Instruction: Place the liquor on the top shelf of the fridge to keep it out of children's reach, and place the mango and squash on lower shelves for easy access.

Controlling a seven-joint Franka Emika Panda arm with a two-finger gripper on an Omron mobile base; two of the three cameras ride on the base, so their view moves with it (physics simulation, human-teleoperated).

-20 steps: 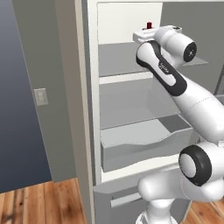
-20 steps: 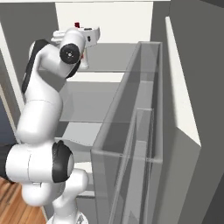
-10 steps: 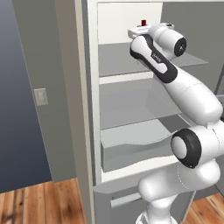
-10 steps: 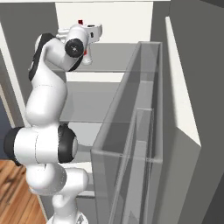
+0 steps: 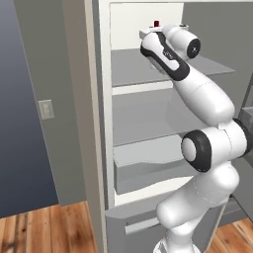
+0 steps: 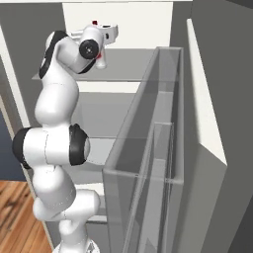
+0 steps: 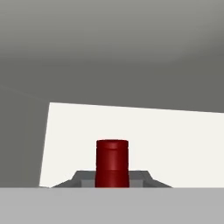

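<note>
The liquor (image 5: 156, 23) is a small bottle whose red cap sticks up above my hand. In the right base view the liquor's (image 6: 101, 59) red label shows below the hand. My gripper (image 5: 154, 33) is shut on the bottle over the top shelf (image 5: 128, 66) of the open fridge (image 5: 105, 123). The right base view has the gripper (image 6: 100, 37) near the back wall, above the top shelf (image 6: 128, 59). Seen from the hand, the liquor's cap (image 7: 112, 162) rises between the finger tips of the gripper (image 7: 112, 180). The mango and squash are out of view.
A lower shelf (image 5: 143, 118) and a grey drawer (image 5: 148, 170) lie under the top shelf. The open fridge door with clear bins (image 6: 148, 148) stands close on the right. A wall with a light switch (image 5: 46, 109) is left of the fridge.
The arm has stretched further into the fridge, carrying the bottle deeper and slightly higher over the top shelf. The grip on the bottle holds.
</note>
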